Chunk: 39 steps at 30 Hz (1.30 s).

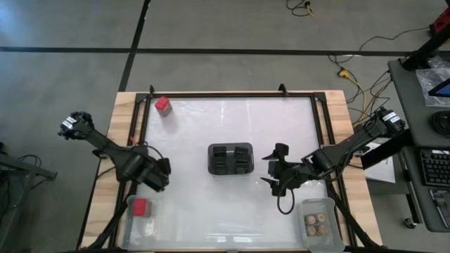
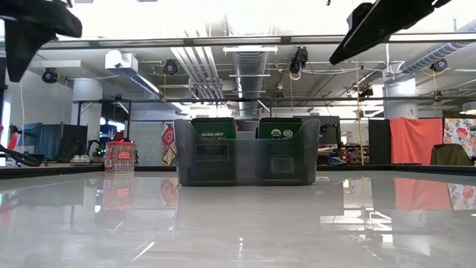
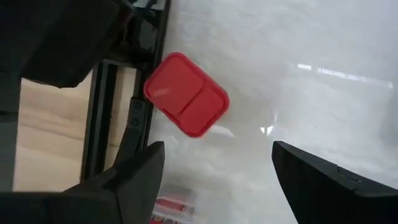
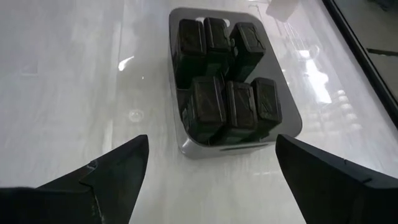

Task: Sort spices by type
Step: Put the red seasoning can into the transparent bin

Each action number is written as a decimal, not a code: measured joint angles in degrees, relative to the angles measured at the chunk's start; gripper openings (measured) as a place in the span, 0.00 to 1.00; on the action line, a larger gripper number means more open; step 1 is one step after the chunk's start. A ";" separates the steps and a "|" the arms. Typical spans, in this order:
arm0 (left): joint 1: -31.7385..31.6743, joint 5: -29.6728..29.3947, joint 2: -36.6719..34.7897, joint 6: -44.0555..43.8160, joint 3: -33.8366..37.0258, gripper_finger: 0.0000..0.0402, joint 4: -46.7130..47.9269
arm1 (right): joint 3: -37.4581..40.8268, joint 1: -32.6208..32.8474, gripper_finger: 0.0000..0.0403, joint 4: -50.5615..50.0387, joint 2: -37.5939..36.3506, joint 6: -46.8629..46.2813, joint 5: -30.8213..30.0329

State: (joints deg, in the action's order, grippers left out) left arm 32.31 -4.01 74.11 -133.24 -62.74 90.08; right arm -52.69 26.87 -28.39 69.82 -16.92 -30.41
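Observation:
One red boxy spice (image 1: 163, 105) (image 2: 119, 156) stands on the white table top near the far left corner. A second red spice (image 1: 140, 206) (image 3: 186, 93) lies in the clear bin (image 1: 133, 228) at the near left. My left gripper (image 1: 162, 176) (image 3: 214, 174) hangs open just above and beside that bin, pointing down, with nothing between its fingers. Round tan-topped jars (image 1: 318, 223) sit in the clear bin (image 1: 330, 239) at the near right. My right gripper (image 1: 271, 169) (image 4: 211, 168) is open, above the table right of the dark bin, and holds nothing.
The dark bin of green spices stands at the table's middle, between the two arms. A black frame rail (image 3: 99, 118) and the wooden border (image 1: 119, 119) run along the left side. Bare white surface lies before and behind the bin.

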 joint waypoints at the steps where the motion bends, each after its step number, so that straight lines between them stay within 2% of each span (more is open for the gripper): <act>1: -0.41 -0.01 -0.13 -1.21 0.51 0.70 -0.04 | 0.00 0.00 0.85 -0.40 0.00 -0.06 -0.02; 10: -1.90 -1.09 0.04 -6.07 4.61 0.70 -0.06 | 0.79 0.01 0.84 -0.40 0.00 -0.01 0.51; 21: -4.39 0.29 0.04 -5.81 8.13 0.70 -0.94 | 3.72 0.63 0.84 -0.22 0.00 -0.51 0.91; 30: -7.00 0.60 0.04 -5.30 14.45 0.70 -8.97 | 3.76 0.63 0.84 -0.04 0.00 -0.65 0.92; 39: -7.04 1.09 0.04 -4.95 15.21 0.70 -10.47 | 3.76 0.63 0.84 -0.02 0.00 -0.67 0.96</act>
State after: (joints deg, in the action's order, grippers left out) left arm 25.28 -2.92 74.15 -138.19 -47.53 79.61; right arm -48.93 27.51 -28.41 69.82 -17.58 -29.45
